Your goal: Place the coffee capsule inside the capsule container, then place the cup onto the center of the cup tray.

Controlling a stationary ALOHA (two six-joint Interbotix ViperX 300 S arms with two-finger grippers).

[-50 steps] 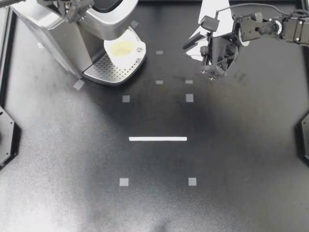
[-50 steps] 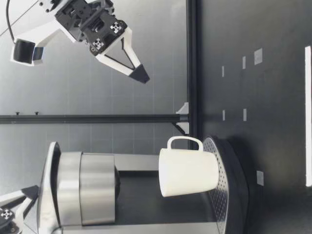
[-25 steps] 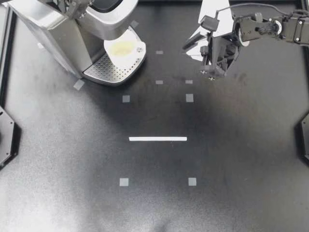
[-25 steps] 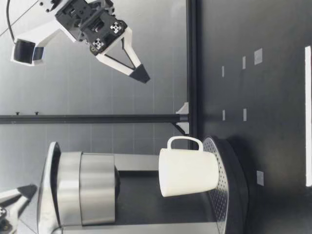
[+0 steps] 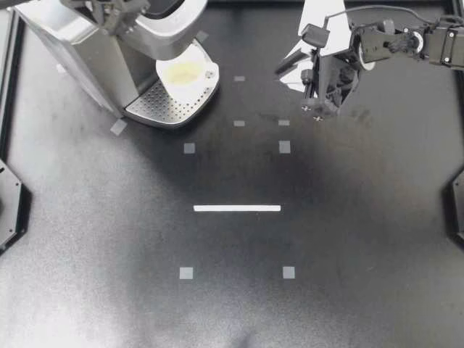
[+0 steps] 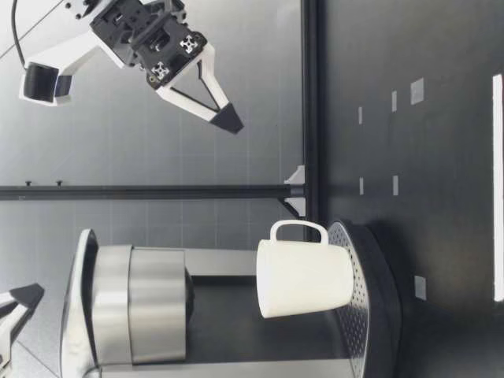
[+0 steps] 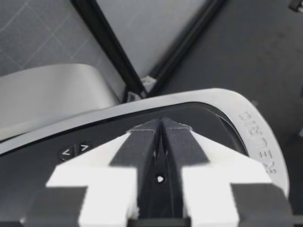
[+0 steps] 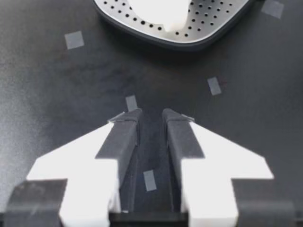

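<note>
Two small tape squares [image 5: 186, 273] lie nearest on the black counter [image 5: 109, 254]. Beyond them is a white strip [image 5: 237, 208], then a few more squares farther back.

Past those, toward my left, the perforated tray [image 5: 163, 105] sits at the foot of the coffee machine [image 5: 94, 58]. The white cup [image 5: 187, 75] stands upright on the tray under the machine's head. It is on the part of the tray close to the machine's body, with its handle toward my right side. From table height the cup [image 6: 303, 276] rests flat on the tray [image 6: 362, 315].

My right gripper [image 5: 281, 70] hangs above the far side of the counter, well apart from the cup, with its fingers slanting down. Seen from its wrist, my right gripper [image 8: 150, 116] is all but closed, with only a thin slit between the pads and nothing in it. Bare counter is under it and the tray's rim [image 8: 180, 33] is ahead.

Farthest back, my left gripper [image 5: 119, 16] is over the top of the machine. From its wrist my left gripper [image 7: 161, 124] is clenched tip to tip, empty, above the dark lid [image 7: 213, 123]. I cannot tell whether it touches the lid.
</note>
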